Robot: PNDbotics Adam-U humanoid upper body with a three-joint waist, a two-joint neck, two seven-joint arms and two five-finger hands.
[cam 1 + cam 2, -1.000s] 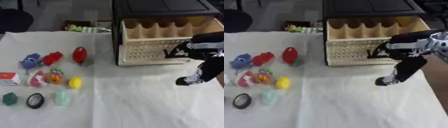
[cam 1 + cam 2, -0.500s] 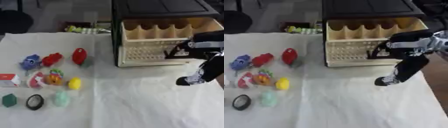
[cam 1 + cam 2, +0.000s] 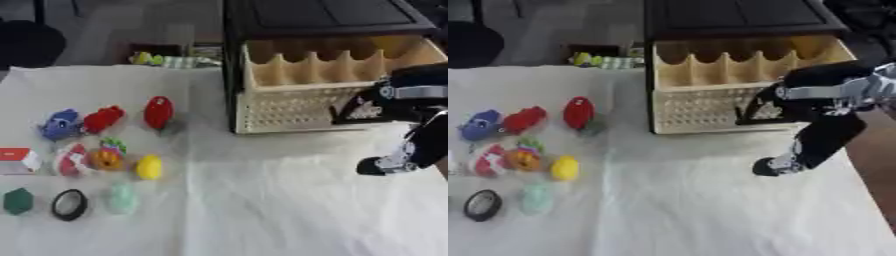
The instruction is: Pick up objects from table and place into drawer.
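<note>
The task's things lie in a loose cluster on the left of the white-covered worktop [image 3: 262,210], well apart from the drawer [image 3: 324,95]. Nearest the drawer is a red oval toy [image 3: 158,112], with a second red toy [image 3: 102,119] and a blue toy [image 3: 59,124] beside it. Below these sit a yellow egg-shaped piece [image 3: 149,167], an orange and green toy [image 3: 108,156], a red and white piece [image 3: 70,160] and a red and white box [image 3: 17,160]. The front row holds a dark green piece [image 3: 17,201], a black ring [image 3: 68,204] and a pale green piece [image 3: 122,198].

Judged by appearance, all are small and light; the rounded ones probably roll if nudged (the yellow piece especially). The red oval toy is best taken across its narrow middle, from above.

The drawer stands pulled out of a black cabinet [image 3: 324,17], its scalloped dividers forming open compartments; nothing visible lies in them. The right hand [image 3: 776,164] reaches in from the right, its fingers at the drawer's perforated front. The left hand is not in view. The right hand [image 3: 833,92] crosses the drawer's perforated front, and neighbouring toys crowd most grasps. A few small items [image 3: 162,60] lie at the far edge.
</note>
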